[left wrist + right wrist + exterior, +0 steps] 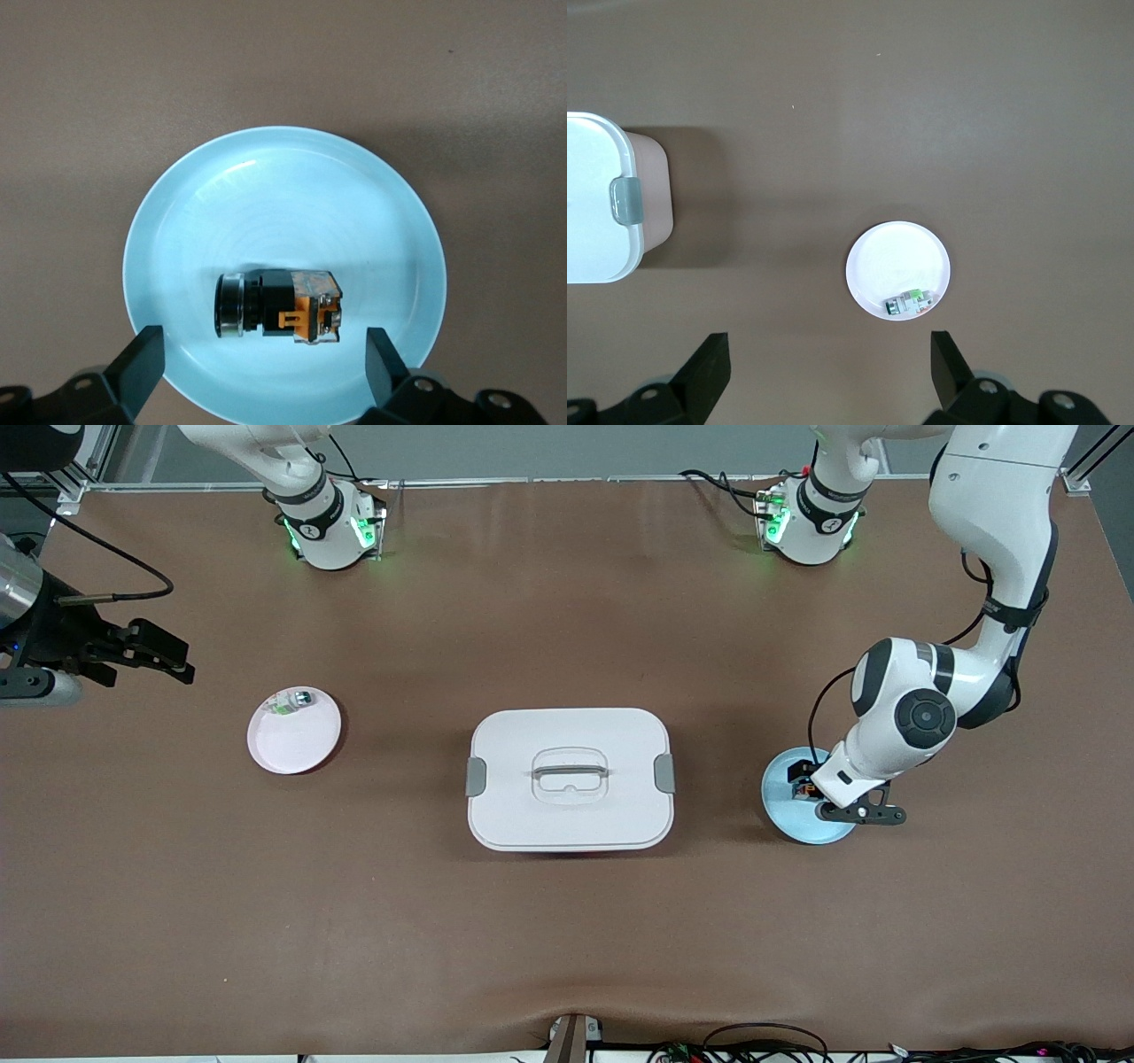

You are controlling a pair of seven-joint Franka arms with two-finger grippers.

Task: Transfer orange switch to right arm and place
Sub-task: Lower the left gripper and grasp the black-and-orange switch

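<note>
Orange switch [282, 305] is seen lying on its side on the light blue plate [784, 819] toward the left arm's end of the table. Left gripper [811, 784] is held low over it, fingers [142, 363] spread wide, nothing gripped. Right gripper [173, 660] is kept waiting in the air, fingers wide, near the white plate [297, 740] carrying a small green-white part [908, 303]. Between the plates a lidded white box [570, 778] is seen.
</note>
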